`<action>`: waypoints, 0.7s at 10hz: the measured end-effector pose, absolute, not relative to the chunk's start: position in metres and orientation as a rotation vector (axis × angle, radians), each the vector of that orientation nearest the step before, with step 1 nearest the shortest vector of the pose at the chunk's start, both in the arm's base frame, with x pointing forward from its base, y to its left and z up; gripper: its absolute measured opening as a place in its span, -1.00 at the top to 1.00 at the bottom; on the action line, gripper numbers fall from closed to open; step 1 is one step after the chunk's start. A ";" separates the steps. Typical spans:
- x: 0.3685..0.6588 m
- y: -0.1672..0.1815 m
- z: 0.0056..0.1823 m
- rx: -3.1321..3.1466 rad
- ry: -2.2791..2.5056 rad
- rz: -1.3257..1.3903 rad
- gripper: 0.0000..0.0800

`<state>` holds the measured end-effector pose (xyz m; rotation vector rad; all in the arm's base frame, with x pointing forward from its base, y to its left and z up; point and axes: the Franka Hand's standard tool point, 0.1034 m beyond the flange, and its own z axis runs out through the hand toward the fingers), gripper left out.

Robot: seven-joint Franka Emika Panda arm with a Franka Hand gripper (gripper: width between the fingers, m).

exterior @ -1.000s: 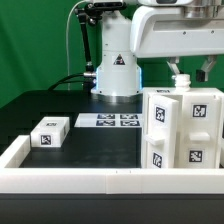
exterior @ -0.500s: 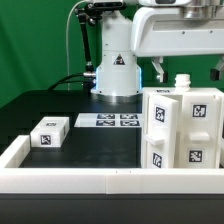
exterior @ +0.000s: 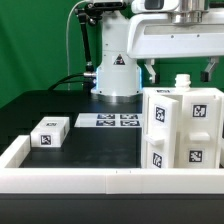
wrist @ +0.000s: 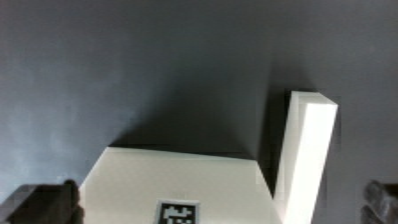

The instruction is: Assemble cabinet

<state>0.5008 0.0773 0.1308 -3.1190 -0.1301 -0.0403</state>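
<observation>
The cabinet is a large white box with square tags on its faces, standing at the exterior view's right with a small white knob on top. My gripper hangs behind that knob, jaws wide apart and holding nothing. In the wrist view the gripper is open, with dark fingertips at both sides of the picture. Between them lie the cabinet's white top with a tag and a tall white panel. A small white tagged block lies on the black table at the exterior view's left.
The marker board lies flat in front of the robot base. A long low white rail edges the table at the front and left. A green backdrop stands behind.
The gripper's jaws have spread apart behind the knob on the cabinet's top, and the hand has come down a little. The cabinet and the block have not moved.
</observation>
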 end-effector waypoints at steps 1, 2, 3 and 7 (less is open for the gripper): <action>0.501 0.065 0.130 -3.122 -0.139 -0.039 -0.99; 0.501 0.052 0.128 -3.127 -0.115 -0.036 -0.99; 0.495 0.036 0.122 -3.133 -0.094 -0.033 -0.99; 0.480 -0.039 0.105 -3.145 -0.063 0.001 -0.99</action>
